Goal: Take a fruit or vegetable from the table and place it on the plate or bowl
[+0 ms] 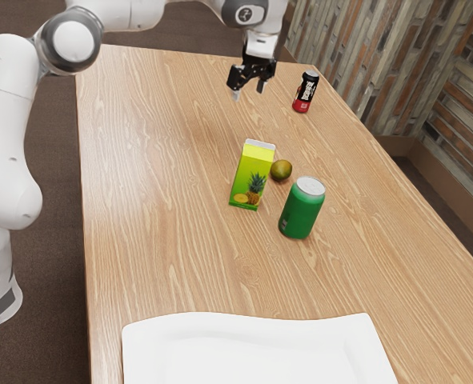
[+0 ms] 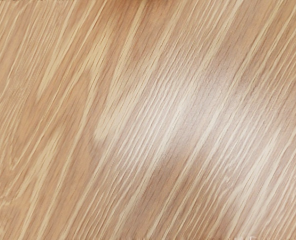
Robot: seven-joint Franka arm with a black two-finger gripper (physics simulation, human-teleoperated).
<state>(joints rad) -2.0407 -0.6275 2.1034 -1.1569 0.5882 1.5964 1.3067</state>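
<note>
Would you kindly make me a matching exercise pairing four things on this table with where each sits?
1 juice carton
2 green can
3 small bottle
4 plate

A at the table's near edge
B far end, beside the end effector
C just to the exterior view's left of the green fruit
D nearer the camera than the green fruit

Pairs: 1-C, 2-D, 3-B, 4-A

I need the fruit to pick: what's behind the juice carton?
A green fruit lies behind the carton, toward the exterior view's right. The table straight behind the carton is hidden.
</note>
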